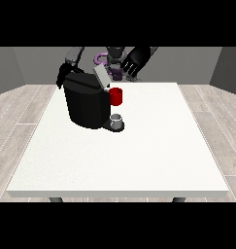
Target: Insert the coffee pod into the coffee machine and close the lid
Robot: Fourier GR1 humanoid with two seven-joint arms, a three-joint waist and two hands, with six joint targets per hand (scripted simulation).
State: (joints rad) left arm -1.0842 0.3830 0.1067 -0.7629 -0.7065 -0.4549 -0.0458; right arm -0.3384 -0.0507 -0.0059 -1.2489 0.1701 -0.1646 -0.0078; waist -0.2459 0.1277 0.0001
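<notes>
The coffee machine (85, 104) is positioned on the white table (139, 155), with its lid (101, 77) raised and tilted. A red thing at the machine (115, 96) is seen at its front, and a grey thing (117, 120) sits on the base below. The hand at the view's right (134, 61) is held above the far table edge, fingers spread, holding nothing. The hand at the view's left (62, 75) is partly hidden behind the machine; its opening cannot be told.

Coffee machine (85, 104): black body, pale grey lid (101, 76). Red thing at the machine (116, 96), plain red. Grey thing (117, 119) on the dark base, silver-grey. Table (139, 160): plain white top, dark legs. Both hands black: view's left (62, 75), view's right (134, 61). Floor (22, 112): pale wood planks w/ grain. Walls grey.
</notes>
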